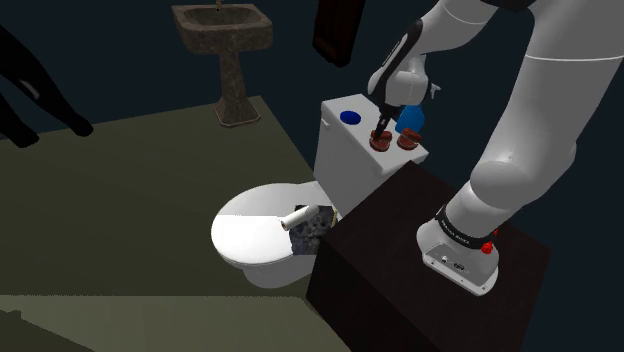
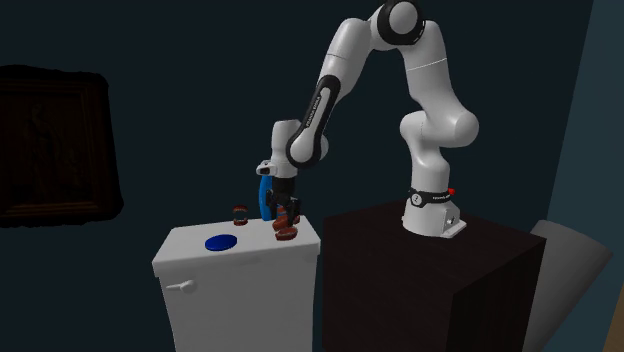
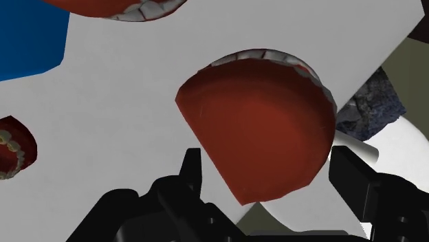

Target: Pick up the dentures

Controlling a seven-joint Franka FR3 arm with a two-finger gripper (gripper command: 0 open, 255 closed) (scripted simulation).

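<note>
We note a white toilet tank (image 1: pixel 345 165) carrying a blue disc (image 1: pixel 349 116); at its 8 o'clock, the bowl's lid (image 1: pixel 245 235) bears a white roll (image 1: pixel 296 216); pedestal sink (image 1: pixel 222 40) at 10 o'clock.

No word, number or brand can be read anywhere. A dark band (image 1: pixel 460 231) around the foot of the arm (image 1: pixel 530 120) carries small pale marks, too small to make out, and in the second exterior view they are just as illegible.
</note>
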